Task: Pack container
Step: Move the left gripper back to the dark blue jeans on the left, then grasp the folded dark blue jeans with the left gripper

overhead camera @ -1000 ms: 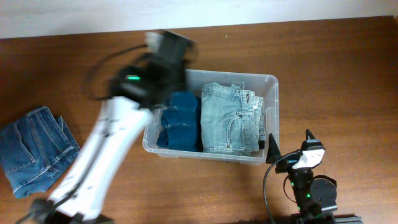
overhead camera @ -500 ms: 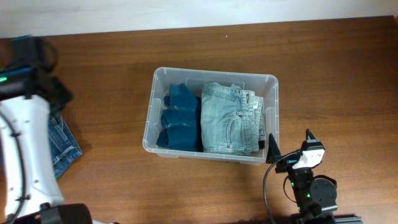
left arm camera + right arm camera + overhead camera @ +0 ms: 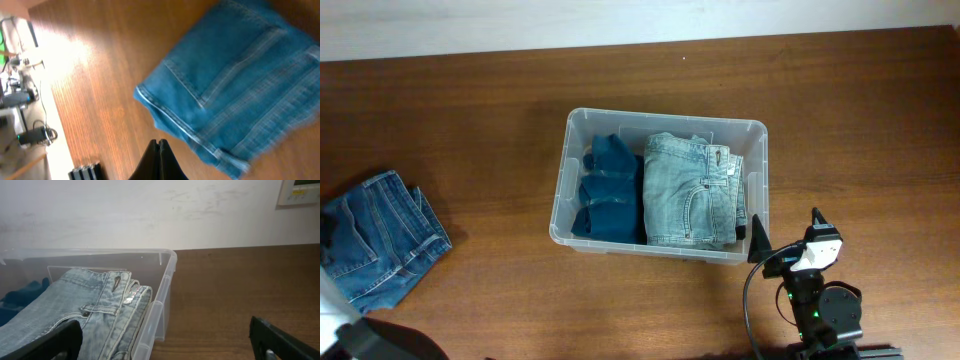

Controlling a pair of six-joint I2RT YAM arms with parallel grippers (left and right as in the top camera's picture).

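The clear plastic container [image 3: 564, 190] sits mid-table and holds a folded dark blue garment [image 3: 605, 190] on its left and folded light-wash jeans [image 3: 690, 190] on its right. Folded mid-blue jeans [image 3: 375, 245] lie on the table at the far left, and they also show in the left wrist view [image 3: 240, 85]. My left gripper [image 3: 160, 143] is shut and empty, above bare wood just beside the edge of those jeans. My right gripper [image 3: 165, 342] is open and empty, low at the container's near right corner [image 3: 160, 300], also seen in the overhead view [image 3: 787, 228].
The left arm shows only at the overhead view's bottom-left corner [image 3: 340, 325]. The table's near edge, with cables and equipment beyond it [image 3: 20, 95], lies close to the left gripper. A pale wall [image 3: 150, 210] stands behind the table.
My left arm has swung from over the container's left side to the far left and mostly out of the overhead view, uncovering the mid-blue jeans. The right arm has not moved.
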